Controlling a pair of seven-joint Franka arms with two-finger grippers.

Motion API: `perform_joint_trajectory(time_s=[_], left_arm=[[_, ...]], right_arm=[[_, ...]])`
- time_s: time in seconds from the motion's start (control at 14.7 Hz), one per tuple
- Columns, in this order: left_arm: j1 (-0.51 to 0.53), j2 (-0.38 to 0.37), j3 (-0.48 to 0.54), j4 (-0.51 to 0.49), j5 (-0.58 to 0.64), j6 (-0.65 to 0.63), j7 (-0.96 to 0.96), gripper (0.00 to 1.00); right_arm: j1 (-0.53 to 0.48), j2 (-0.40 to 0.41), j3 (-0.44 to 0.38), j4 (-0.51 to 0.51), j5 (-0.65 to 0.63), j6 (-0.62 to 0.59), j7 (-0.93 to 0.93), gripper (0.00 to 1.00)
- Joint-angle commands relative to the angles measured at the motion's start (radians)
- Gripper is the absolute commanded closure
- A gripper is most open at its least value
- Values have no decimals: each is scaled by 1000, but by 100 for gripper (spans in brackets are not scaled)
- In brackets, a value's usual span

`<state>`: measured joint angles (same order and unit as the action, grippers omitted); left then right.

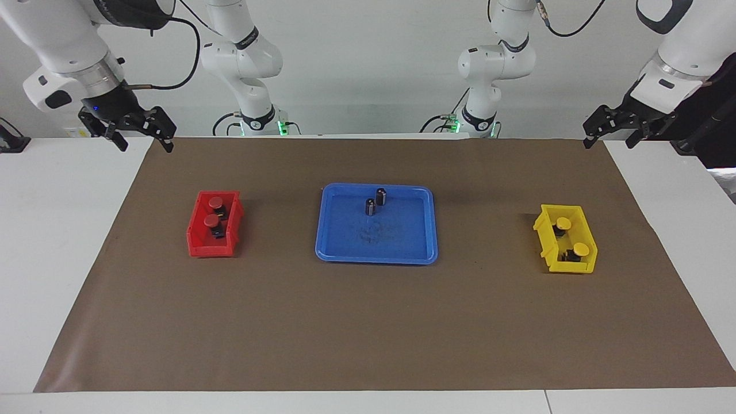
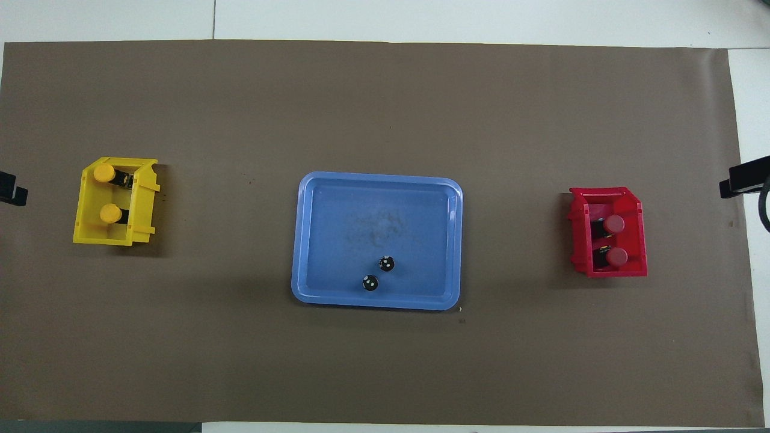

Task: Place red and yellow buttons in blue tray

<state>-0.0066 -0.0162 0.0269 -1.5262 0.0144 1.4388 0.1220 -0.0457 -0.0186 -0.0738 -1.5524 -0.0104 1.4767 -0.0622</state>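
**Four buttons in their bins, tray between, both arms raised at the table's ends**

Blue tray (image 1: 376,252) at the middle of the brown mat (image 1: 368,322), holding only two dark cylinders (image 1: 375,202) upright in its half nearer the robots. Red buttons (image 1: 214,211) seated in the red bin (image 1: 195,237) toward the right arm's end; yellow buttons (image 1: 572,237) seated in the yellow bin (image 1: 546,241) toward the left arm's end. In each bin, one button placed nearer the robots than the other, caps up, black bodies leaning. No button in the tray: task judged not begun.

Right gripper (image 1: 144,137) poised high by the middle of the mat's edge at its own end, fingers apart, clamped on nothing. Left gripper (image 1: 612,135) poised likewise at its end, fingers apart and empty. Both arms waiting.

Deciding relation: each bin inward from the gripper at its own end, the tray inward from there. Right arm judged closer to the red pair, left arm to the yellow pair.
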Motion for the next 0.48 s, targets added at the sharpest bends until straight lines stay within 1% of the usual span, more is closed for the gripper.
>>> perform_joint_trajectory(time_s=[0.0,0.41], left_arm=[[0,-25,-2,-31,16,5,-7,0],[0,-25,-2,-31,16,5,-7,0]], right_arm=[[-8,-18,2,-26,12,21,-13,0],[-6,-18,2,-26,12,14,-22,0]])
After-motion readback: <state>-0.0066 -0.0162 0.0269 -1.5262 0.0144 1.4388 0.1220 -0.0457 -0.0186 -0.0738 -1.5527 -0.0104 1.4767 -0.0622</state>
